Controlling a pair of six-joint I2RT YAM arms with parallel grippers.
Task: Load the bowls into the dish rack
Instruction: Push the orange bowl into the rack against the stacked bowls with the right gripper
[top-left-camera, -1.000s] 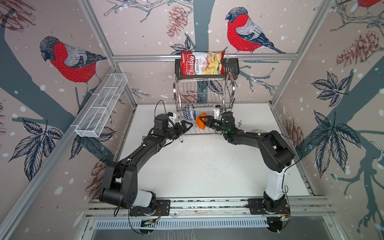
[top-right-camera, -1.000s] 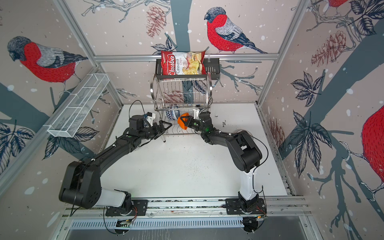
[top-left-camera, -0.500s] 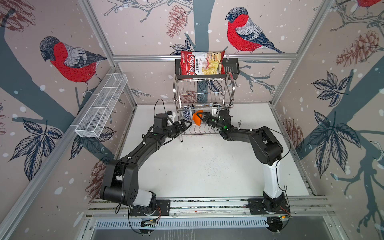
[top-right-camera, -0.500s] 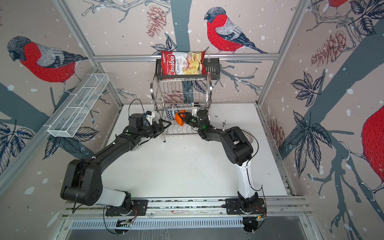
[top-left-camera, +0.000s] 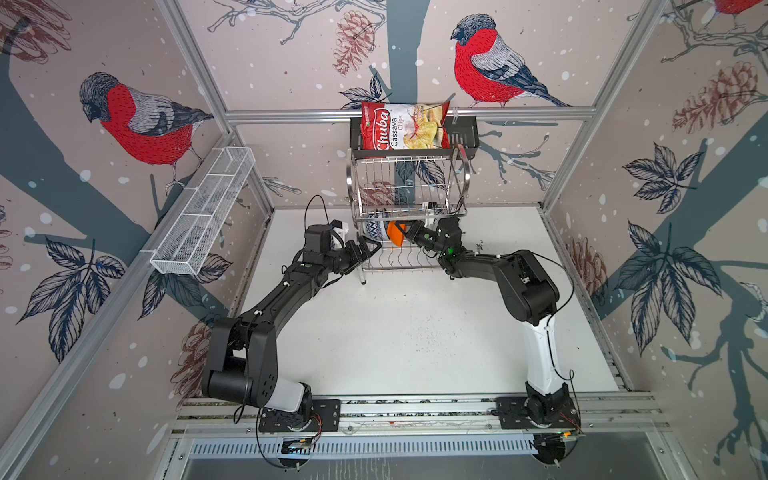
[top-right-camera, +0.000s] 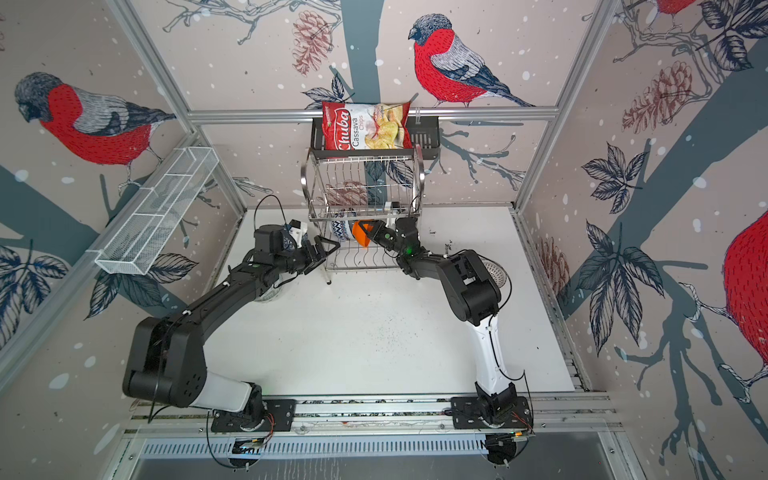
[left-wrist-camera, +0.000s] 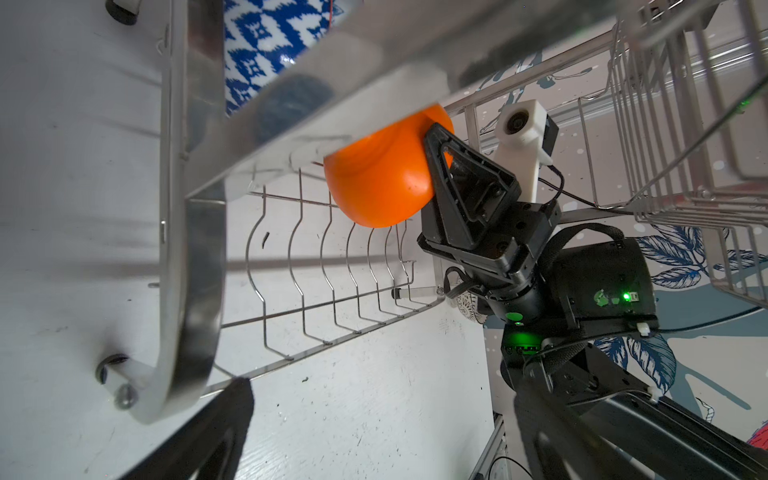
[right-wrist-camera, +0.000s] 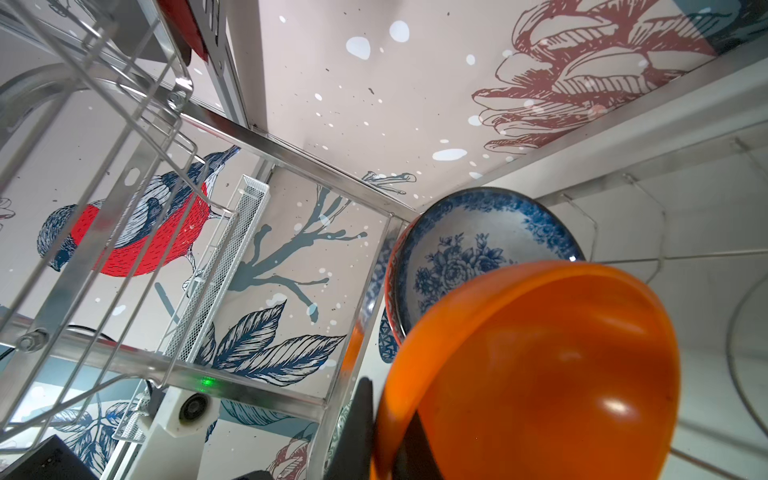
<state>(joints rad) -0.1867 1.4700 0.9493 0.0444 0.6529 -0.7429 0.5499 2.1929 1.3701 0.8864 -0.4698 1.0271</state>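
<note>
The right gripper (top-left-camera: 404, 230), clamped on the rim of the orange bowl (top-left-camera: 394, 236), has carried it off the front edge of the rack (top-left-camera: 409, 183) and deeper into the lower tier, just beside a blue bowl (top-left-camera: 374, 228). Release remains outstanding. The left gripper (top-left-camera: 370, 248) stands open and empty beside the rack.

bowls (top-left-camera: 375, 229) in dish rack (top-left-camera: 409, 188), chip bag (top-left-camera: 402, 127) above
</note>
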